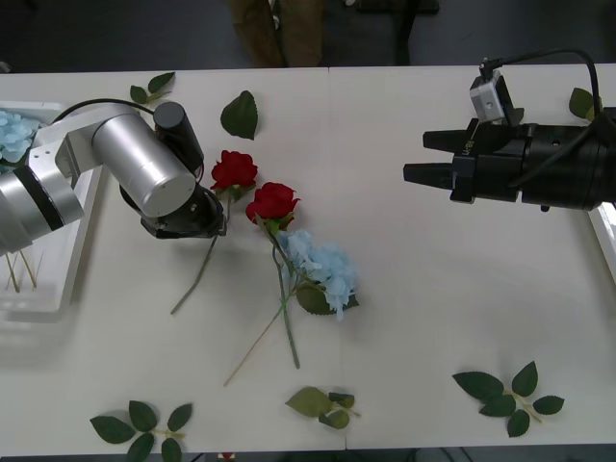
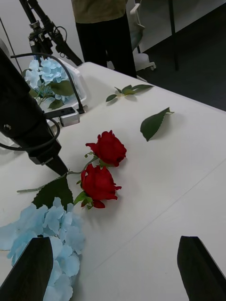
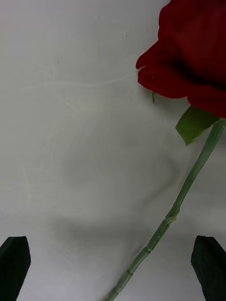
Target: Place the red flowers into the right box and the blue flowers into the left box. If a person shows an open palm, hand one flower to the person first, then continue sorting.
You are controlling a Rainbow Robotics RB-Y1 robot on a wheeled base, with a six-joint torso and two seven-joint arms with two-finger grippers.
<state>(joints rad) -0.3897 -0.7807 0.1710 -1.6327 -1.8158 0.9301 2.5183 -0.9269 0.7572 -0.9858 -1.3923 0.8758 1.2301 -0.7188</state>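
Two red flowers lie mid-table, one [image 1: 234, 170] just behind the other [image 1: 272, 203]. A blue flower [image 1: 322, 267] lies just in front of them, its stem crossing a rose stem. My left gripper [image 1: 212, 223] points down over the farther rose's stem [image 3: 183, 193], open, with that bloom [image 3: 193, 61] just ahead of its fingertips [image 3: 14, 265]. My right gripper [image 1: 416, 159] hovers open at the right, facing the flowers, with both roses [image 2: 109, 147] ahead of it. The left box [image 1: 48, 279] holds a blue flower [image 1: 13, 133]. The right box [image 1: 606, 231] shows as a thin edge.
Loose green leaf sprigs lie around the table: one [image 1: 241, 114] behind the roses, one [image 1: 152, 89] at the back left, others along the front edge [image 1: 322, 404] [image 1: 140, 428] [image 1: 505, 390]. Bare table lies between the flowers and my right gripper.
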